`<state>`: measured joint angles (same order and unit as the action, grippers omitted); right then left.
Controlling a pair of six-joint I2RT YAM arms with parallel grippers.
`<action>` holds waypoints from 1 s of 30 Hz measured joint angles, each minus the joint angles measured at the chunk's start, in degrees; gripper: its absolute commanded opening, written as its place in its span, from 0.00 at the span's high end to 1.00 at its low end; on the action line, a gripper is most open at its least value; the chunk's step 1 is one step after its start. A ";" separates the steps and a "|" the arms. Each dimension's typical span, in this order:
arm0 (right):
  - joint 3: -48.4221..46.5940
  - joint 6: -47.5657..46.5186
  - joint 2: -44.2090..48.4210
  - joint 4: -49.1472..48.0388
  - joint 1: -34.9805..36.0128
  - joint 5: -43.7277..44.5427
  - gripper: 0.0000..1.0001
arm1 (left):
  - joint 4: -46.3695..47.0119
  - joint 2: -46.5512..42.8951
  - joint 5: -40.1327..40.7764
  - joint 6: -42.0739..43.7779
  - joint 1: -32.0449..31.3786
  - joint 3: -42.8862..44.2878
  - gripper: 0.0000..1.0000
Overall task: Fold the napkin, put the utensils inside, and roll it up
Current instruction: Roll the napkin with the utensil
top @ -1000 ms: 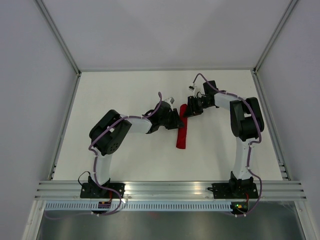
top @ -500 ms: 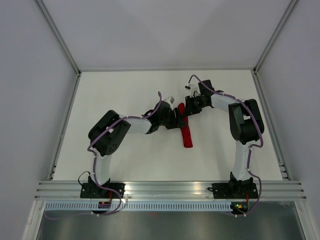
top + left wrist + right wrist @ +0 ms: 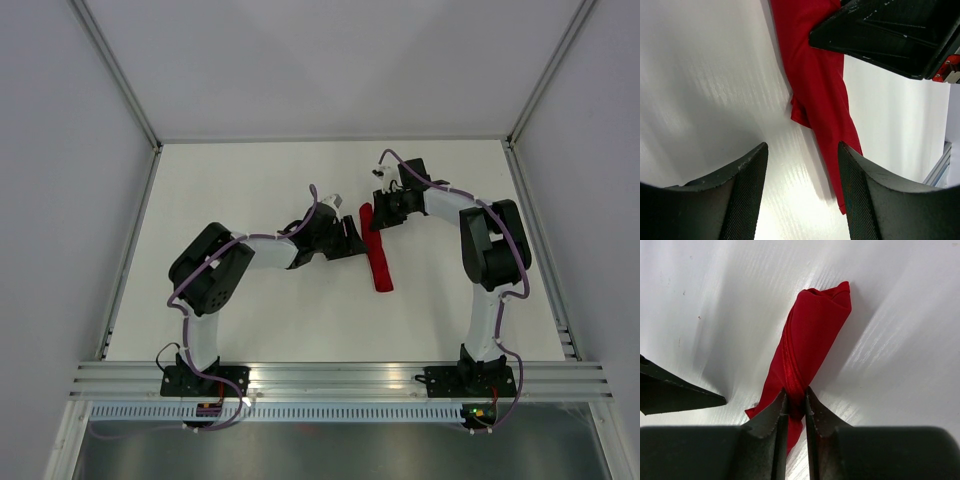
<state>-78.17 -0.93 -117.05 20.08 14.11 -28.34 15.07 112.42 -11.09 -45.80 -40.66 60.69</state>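
the right tool (image 3: 795,397) pinches the rolled napkin (image 3: 812,335) near one end, likely to hold it tight; the left tool (image 3: 801,150) stands open beside it.

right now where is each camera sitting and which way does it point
top external: above and behind the bases, looking down on the table; both arms whole, napkin between left gripper and right gripper.
left wrist: on the left arm, facing past its open fingers to table and napkin.
right wrist: on the right arm, looking down its fingers, pinched on the napkin.
shared: both wrist views show the rolled napkin and part of the other gripper.
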 measured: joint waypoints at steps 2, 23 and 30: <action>0.04 -0.02 0.13 0.04 -0.04 0.00 0.71 | -0.20 -0.07 0.37 0.02 0.04 0.00 0.37; 0.02 0.20 4.35 1.55 -0.24 -3.10 0.28 | -3.65 -0.68 1.07 0.96 0.20 1.01 0.37; -1.51 1.57 8.39 2.93 -2.99 -5.81 0.19 | -9.73 -5.64 1.44 3.67 1.29 1.86 0.33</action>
<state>-79.68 0.64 -108.66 23.00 11.11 -34.15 5.34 106.78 -9.65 -42.13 -39.38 62.54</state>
